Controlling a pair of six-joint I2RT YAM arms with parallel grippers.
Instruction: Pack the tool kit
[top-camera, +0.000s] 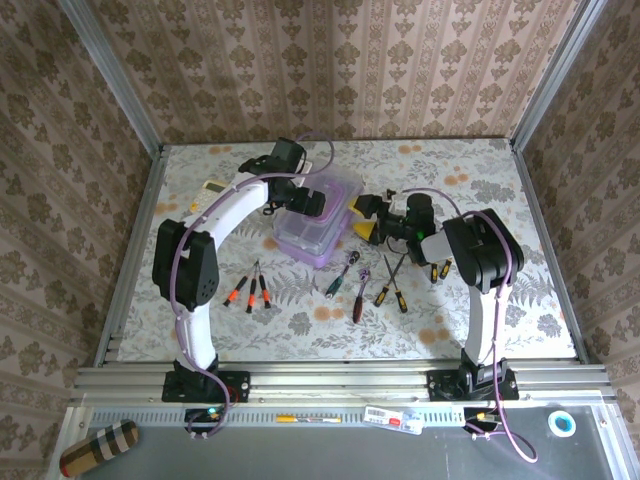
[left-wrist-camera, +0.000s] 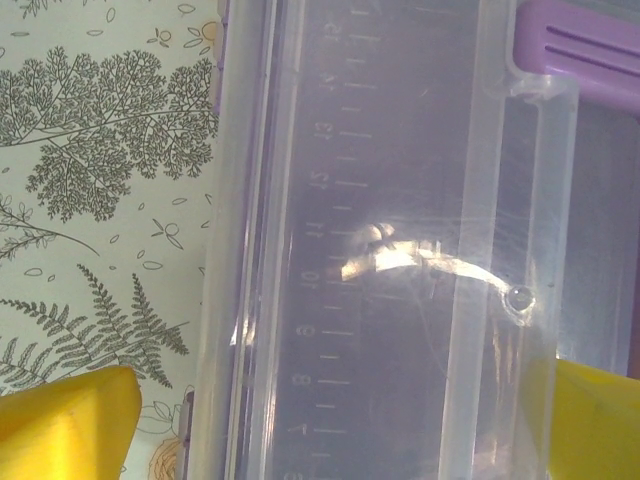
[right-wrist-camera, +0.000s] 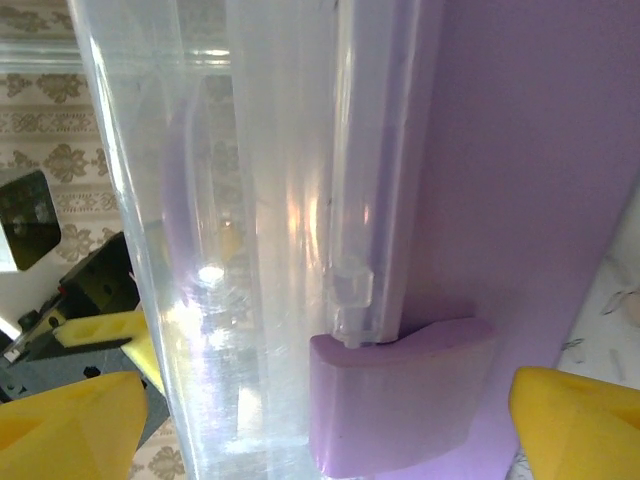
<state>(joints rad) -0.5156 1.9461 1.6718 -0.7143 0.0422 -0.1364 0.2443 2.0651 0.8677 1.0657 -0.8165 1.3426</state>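
Left gripper (left-wrist-camera: 330, 425) spread astride purple case (top-camera: 306, 245), right gripper (right-wrist-camera: 325, 425) straddling it

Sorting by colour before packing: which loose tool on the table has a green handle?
The green-handled tool just on the near side of the purple case, leftmost of the middle cluster. The three screwdrivers further left have orange handles.

This is a robotics lab test cell rather than a home. The bench (top-camera: 480, 170) has a floral-print covering and is boxed in by bare aluminium frame posts (top-camera: 112, 80) and panels hung with damask wallpaper (top-camera: 330, 60). A left arm (top-camera: 190, 265) and a right arm (top-camera: 485, 255) are bolted to a slotted aluminium rail (top-camera: 340, 382), and purple cables (top-camera: 515, 440) trail from their bases.
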